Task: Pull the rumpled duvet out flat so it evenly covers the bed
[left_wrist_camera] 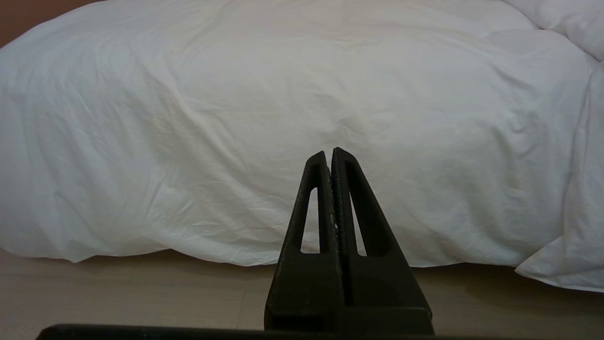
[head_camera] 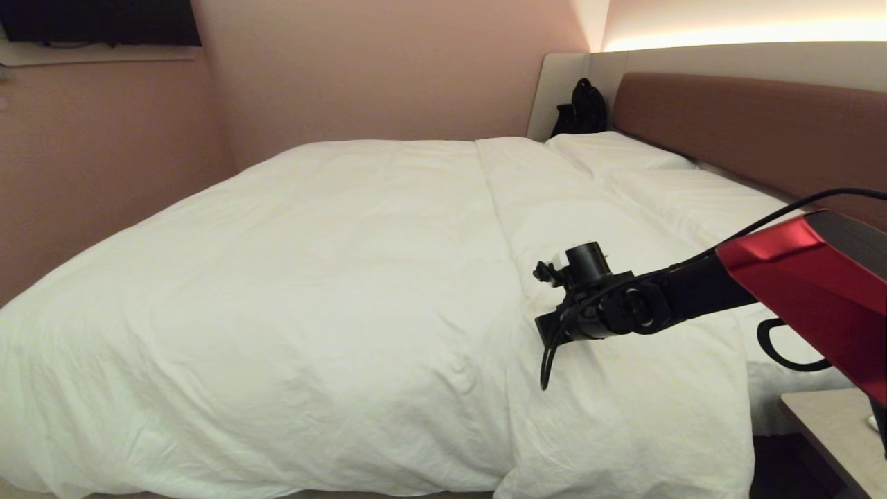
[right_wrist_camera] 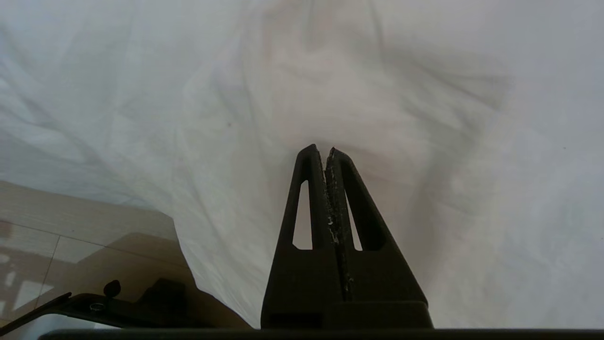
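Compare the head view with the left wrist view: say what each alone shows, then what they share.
Head view only: the headboard, pillows, a black bag in the corner, and the right arm reaching over the bed, its gripper above the duvet. Left wrist view only: the shut left gripper, low in front of the bed's edge, and the floor. Both: the white duvet draping the bed.

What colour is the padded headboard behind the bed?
Reddish-brown, set in a beige panel; the headboard shows best in the head view.
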Available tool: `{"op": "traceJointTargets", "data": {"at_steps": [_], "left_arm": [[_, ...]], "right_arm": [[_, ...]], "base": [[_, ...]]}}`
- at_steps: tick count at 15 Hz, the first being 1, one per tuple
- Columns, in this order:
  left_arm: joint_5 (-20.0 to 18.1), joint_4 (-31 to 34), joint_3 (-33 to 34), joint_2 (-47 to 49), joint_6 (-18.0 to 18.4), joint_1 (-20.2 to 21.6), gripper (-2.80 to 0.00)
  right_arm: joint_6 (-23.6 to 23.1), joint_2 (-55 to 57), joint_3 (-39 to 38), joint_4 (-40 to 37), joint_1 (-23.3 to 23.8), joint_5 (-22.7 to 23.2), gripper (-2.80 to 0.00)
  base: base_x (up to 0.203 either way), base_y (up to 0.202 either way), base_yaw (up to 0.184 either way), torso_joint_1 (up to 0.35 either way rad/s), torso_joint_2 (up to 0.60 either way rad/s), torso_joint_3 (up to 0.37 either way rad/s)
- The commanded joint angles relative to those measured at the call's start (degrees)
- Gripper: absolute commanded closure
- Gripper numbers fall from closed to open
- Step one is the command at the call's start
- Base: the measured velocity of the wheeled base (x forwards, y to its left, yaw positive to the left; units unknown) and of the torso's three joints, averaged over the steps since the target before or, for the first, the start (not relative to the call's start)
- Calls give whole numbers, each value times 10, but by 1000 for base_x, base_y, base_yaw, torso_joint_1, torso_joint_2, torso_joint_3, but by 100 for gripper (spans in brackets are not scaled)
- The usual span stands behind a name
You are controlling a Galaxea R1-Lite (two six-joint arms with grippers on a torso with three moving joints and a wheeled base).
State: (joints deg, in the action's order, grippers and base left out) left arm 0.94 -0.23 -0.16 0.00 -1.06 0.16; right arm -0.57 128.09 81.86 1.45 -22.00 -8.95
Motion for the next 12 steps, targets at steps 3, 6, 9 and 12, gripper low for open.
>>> {"op": "traceJointTargets", "data": {"at_steps": [3,6,9,12], "left_arm": [[0,0,0,0,0,0,0],[0,0,0,0,0,0,0],[0,0,1,0,0,0,0],[0,0,0,0,0,0,0]], "right_arm": [[25,-20,1,1,-12,-10,0],[40,-86,-5,-5,-12,-19,0],[57,-197,-22,-28,-4,-35,0],[66,-327,-61,-52,11,-67,0]], "base": [[0,0,0,0,0,0],[0,0,0,0,0,0],[0,0,0,0,0,0],[0,0,0,0,0,0]]}}
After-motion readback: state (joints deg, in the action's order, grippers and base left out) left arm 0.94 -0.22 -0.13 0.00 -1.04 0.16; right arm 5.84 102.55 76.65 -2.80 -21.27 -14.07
